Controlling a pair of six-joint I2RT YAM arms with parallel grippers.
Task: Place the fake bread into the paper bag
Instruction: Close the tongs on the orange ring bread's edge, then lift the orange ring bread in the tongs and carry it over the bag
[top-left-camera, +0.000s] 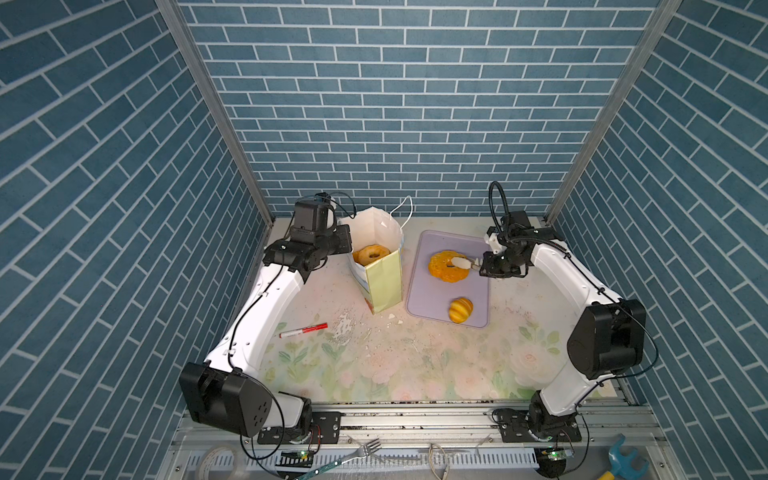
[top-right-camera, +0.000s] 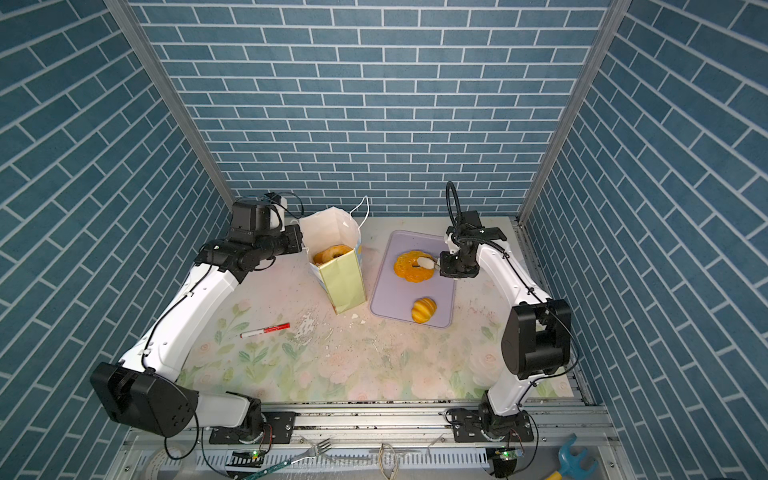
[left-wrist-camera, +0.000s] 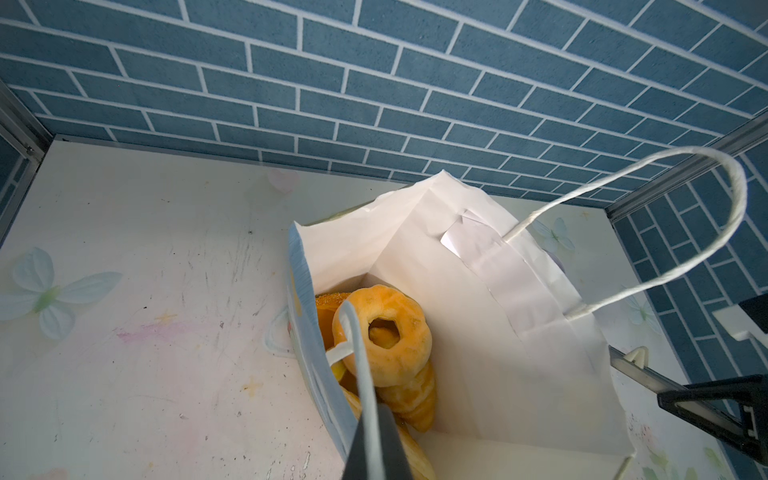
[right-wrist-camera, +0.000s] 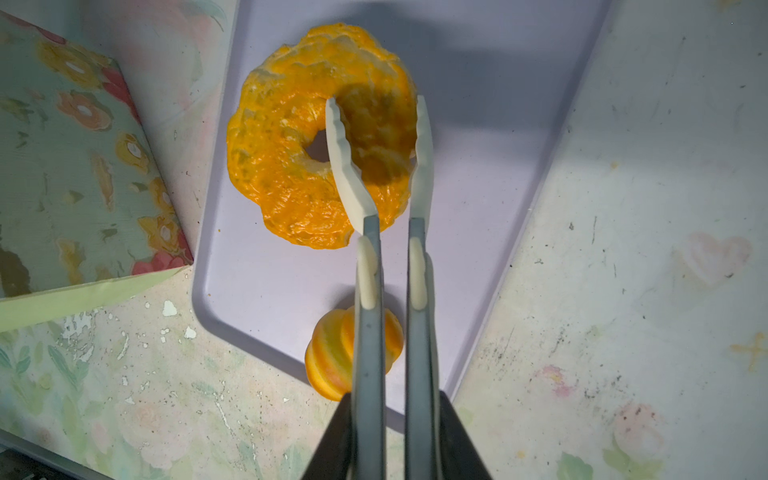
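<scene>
The paper bag stands upright at the back, left of centre, mouth open. A ring doughnut and other fake bread lie inside on its white lining. My left gripper is shut at the bag's near rim, tips just inside, with a white cord handle running up to them. On the lilac tray lies a big orange ring pastry. My right gripper is shut on its side, one finger through the hole. A ridged roll sits at the tray's front.
A red marker lies on the flowered tabletop, front left of the bag, near flakes of white paint. A fork, a tape roll and a blue toy wrench lie beyond the front rail. Brick-patterned walls close three sides.
</scene>
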